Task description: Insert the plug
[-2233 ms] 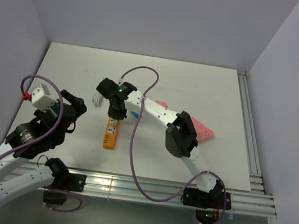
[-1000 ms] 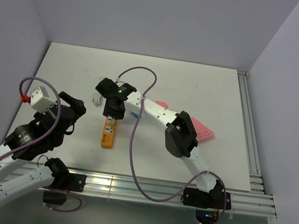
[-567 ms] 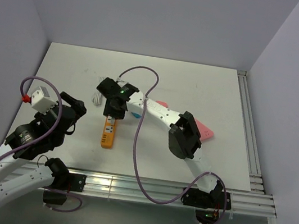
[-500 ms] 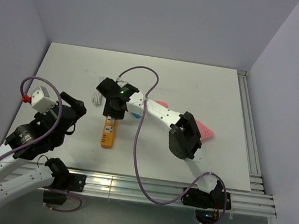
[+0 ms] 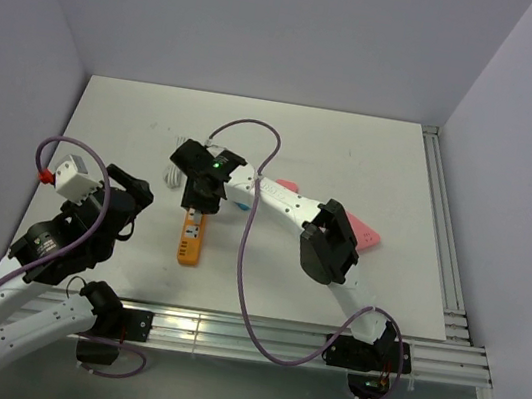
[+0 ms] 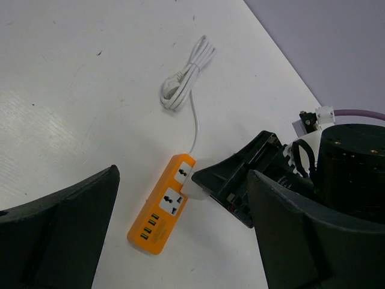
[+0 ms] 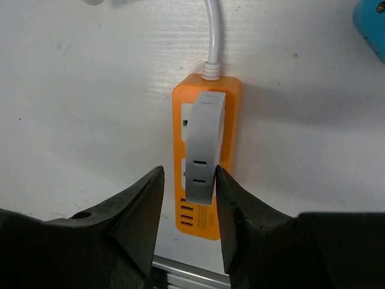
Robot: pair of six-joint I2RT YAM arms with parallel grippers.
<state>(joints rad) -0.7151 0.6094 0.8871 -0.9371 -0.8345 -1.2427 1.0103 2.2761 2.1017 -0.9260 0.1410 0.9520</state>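
The blue plug point(image 5: 240, 205) lies on the table just right of my right gripper point(image 5: 199, 199); only its edge shows at the top right corner of the right wrist view point(image 7: 373, 21). My right gripper point(image 7: 187, 174) straddles a white plug adapter point(image 7: 203, 150) that stands on the upper sockets of an orange power strip point(image 7: 231, 114). The right finger touches the adapter and a small gap shows at the left finger. My left gripper point(image 5: 133, 195) is open and empty, held above the table's left side and looking at the strip point(image 6: 161, 211).
A pink triangular socket block point(image 5: 364, 234) lies right of the strip, partly under the right arm. The strip's white cord coil point(image 6: 183, 81) lies behind it. Metal rails run along the near edge point(image 5: 275, 335) and the right edge point(image 5: 442, 238).
The right gripper and white adapter have shifted slightly left and down onto the orange strip, and the strip has slid a little to the left. The left arm has barely moved.
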